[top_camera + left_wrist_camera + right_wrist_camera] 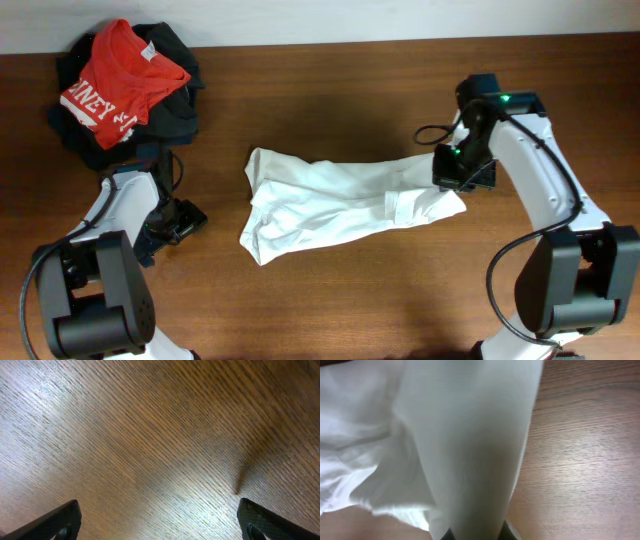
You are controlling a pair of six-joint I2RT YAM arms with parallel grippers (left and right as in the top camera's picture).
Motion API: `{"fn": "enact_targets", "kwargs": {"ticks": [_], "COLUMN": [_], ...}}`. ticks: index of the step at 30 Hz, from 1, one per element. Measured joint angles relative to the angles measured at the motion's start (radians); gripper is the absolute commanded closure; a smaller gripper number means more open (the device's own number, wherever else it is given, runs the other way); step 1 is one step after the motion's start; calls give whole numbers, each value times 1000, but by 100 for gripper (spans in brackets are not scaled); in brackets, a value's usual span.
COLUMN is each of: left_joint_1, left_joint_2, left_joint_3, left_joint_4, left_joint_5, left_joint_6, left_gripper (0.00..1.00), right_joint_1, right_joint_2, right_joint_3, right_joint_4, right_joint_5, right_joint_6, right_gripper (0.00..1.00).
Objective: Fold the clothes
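On the brown wooden table (340, 100), middle: one white short-sleeved cotton T-shirt (330, 205), crumpled, drawn out lengthwise. At the shirt's right end: right gripper (462, 172), pinching the white cloth. Left of the shirt, well apart: left gripper (186, 222), fingers spread over bare wood. Far left beyond the shirt: red T-shirt with white lettering (120, 80) atop dark garments (178, 100).

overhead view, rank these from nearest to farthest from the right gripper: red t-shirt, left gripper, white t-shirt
1. white T-shirt: in the middle, with its right end pinched in the right gripper.
2. left gripper: open and holding nothing, just left of the shirt.
3. red T-shirt: far-left corner, lying on top of the dark garments.
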Motion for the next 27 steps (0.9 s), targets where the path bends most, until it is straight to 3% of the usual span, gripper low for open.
{"fn": "enact_targets", "kwargs": {"ticks": [16, 27], "left_joint_1": [0, 0], "left_joint_2": [0, 0], "left_joint_3": [0, 0], "left_joint_4": [0, 0], "left_joint_5": [0, 0], "left_joint_6": [0, 0], "left_gripper": [1, 1], "right_joint_1": [488, 536], "right_joint_2": [34, 34], "right_joint_3": [0, 0], "right_joint_4": [187, 222], "right_joint_5": [150, 138], "right_joint_6": [124, 193], "right_gripper": [96, 96]}}
